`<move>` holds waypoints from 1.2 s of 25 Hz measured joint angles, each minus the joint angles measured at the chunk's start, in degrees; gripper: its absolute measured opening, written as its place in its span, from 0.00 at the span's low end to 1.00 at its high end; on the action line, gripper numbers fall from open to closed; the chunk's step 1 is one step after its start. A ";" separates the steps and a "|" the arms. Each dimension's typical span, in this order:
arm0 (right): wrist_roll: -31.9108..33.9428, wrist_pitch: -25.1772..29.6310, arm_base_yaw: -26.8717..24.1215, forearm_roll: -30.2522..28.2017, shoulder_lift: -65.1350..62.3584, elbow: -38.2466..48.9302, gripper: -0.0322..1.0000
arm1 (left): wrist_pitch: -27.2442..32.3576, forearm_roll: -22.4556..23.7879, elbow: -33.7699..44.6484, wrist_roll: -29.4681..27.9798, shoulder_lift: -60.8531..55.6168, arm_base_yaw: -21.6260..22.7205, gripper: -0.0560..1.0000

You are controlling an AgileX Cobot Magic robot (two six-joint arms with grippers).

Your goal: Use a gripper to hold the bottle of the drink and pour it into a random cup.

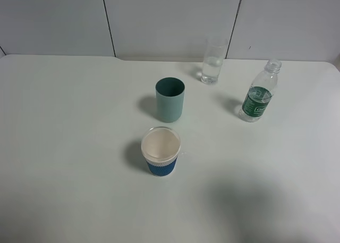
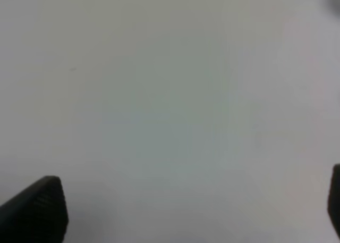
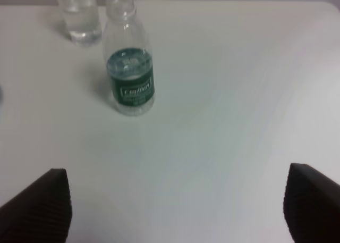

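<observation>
The bottle of the drink (image 1: 258, 94) is small, clear plastic, with a dark green label and a clear cap. It stands upright at the table's right back. It also shows in the right wrist view (image 3: 128, 62), ahead of my right gripper (image 3: 175, 206), which is open and empty. The cup (image 1: 213, 62), a tall clear glass with some water, stands at the back, left of the bottle, and also shows in the right wrist view (image 3: 79, 14). My left gripper (image 2: 194, 206) is open over bare table. Neither gripper shows in the exterior high view.
A teal-green cup (image 1: 170, 99) stands upright near the middle. A blue paper cup with a white rim (image 1: 161, 151) stands in front of it. The white table (image 1: 69, 147) ends at a white wall behind.
</observation>
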 joint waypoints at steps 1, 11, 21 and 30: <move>0.02 0.90 0.00 0.00 0.00 0.00 0.80 | 0.00 0.00 0.00 0.00 0.00 0.00 0.99; 0.87 1.48 0.00 0.46 0.00 1.55 0.80 | 0.00 0.00 0.00 0.00 0.00 0.00 0.99; 3.96 1.05 0.00 -1.53 0.00 1.63 0.80 | 0.00 0.00 0.00 0.00 0.00 0.00 0.99; 4.07 1.04 0.00 -1.53 0.00 1.69 0.80 | 0.00 0.00 0.00 0.00 0.00 0.00 0.99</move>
